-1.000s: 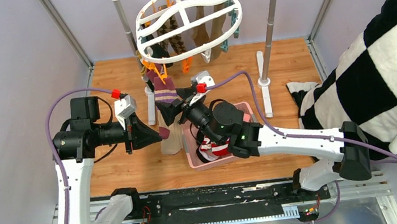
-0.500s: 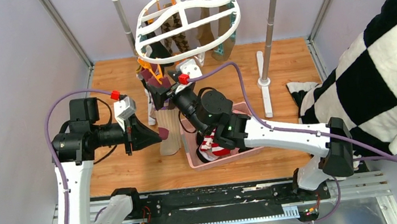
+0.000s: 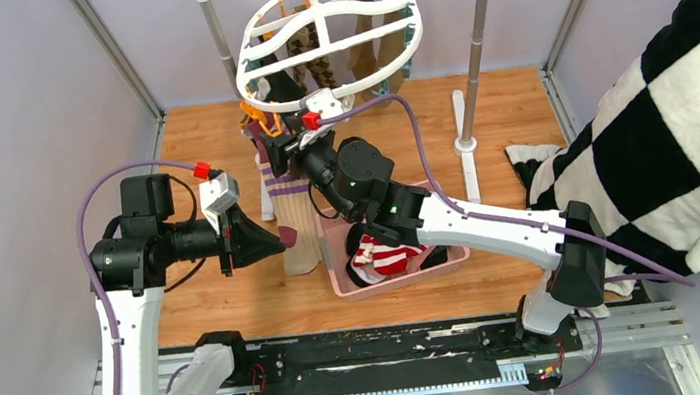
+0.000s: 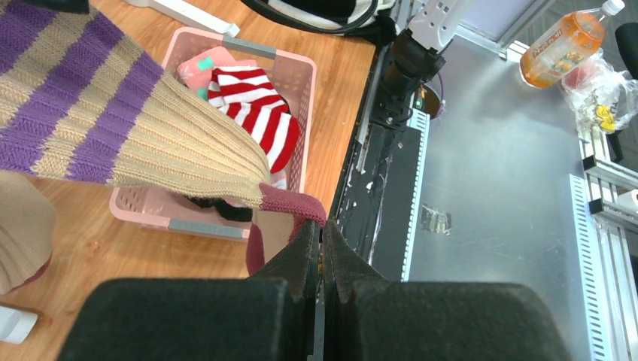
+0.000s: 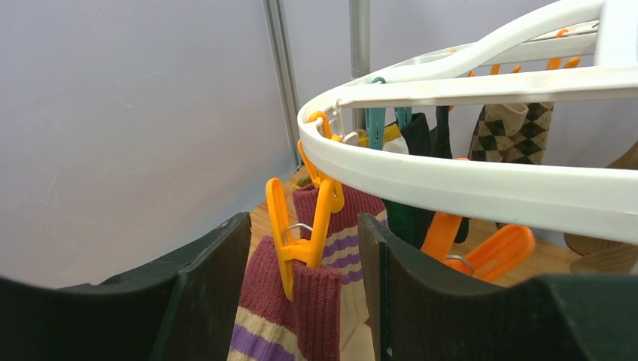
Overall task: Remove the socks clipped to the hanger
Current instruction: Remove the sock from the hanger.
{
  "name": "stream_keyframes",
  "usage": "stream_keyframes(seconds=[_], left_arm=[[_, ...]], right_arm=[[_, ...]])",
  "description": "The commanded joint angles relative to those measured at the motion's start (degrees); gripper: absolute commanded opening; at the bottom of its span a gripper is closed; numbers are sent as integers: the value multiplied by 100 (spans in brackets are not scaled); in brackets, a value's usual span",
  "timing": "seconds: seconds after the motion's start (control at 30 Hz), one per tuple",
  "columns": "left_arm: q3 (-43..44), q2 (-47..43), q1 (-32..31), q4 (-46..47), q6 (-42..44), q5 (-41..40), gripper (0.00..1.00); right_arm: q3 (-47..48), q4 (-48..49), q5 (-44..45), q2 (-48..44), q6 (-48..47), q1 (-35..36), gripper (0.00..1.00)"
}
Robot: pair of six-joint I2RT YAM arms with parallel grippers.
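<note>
The white oval hanger [image 3: 327,39] hangs from the rack with several socks clipped under it. It also fills the top of the right wrist view [image 5: 466,180]. A beige sock with purple stripes and a maroon cuff [image 5: 301,301] hangs from an orange clip [image 5: 301,226] at the hanger's front left. My right gripper [image 5: 305,256] is open, with one finger on each side of that clip and cuff. My left gripper [image 4: 321,233] is shut on the maroon heel [image 4: 290,207] of the striped sock [image 3: 296,214] and holds it out sideways. A brown argyle sock [image 5: 519,124] and a black sock [image 5: 421,135] hang further back.
A pink slotted basket [image 3: 349,283] on the wooden floor holds a red-white striped sock [image 3: 388,255] and others. The grey pole rack [image 3: 477,31] with white feet [image 3: 465,143] stands behind. A big black-and-white checked plush cloth [image 3: 679,117] lies at the right.
My right arm has moved up and left from above the basket to the hanger's front-left clip. The hanger has swung slightly. My left arm has kept its hold and barely moved.
</note>
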Motion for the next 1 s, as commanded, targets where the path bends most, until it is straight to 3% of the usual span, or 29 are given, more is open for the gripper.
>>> stream_keyframes(seconds=[0.0,0.27,0.37,0.43,0.53,0.63,0.83,0.87,0.97], left_arm=[[43,-45,2,-22,-10,124,0],[12,-62,0,-18,-2,99,0],[-6,-78,2,-15,11,85,0],[-48,-99,-1,-13,28,71,0],[-126,-132,-1,-13,63,27,0],[-210,-213,-1,-13,121,-60,0],[-324,-281,-1,-7,163,-129,0],[-312,-279,-2,-5,169,-138,0],[-266,-284,-2,-5,185,-130,0]], right_arm=[[300,-21,-59,144,203,-47,59],[610,54,-104,394,240,-47,52],[591,152,-86,379,256,-59,45],[560,193,-66,349,309,-63,35],[435,286,-94,263,511,-121,11],[270,341,-234,143,815,-203,0],[-47,341,-819,-123,1435,-418,3],[-150,341,-905,-197,1462,-432,9],[-662,461,-1199,-538,1433,-459,48]])
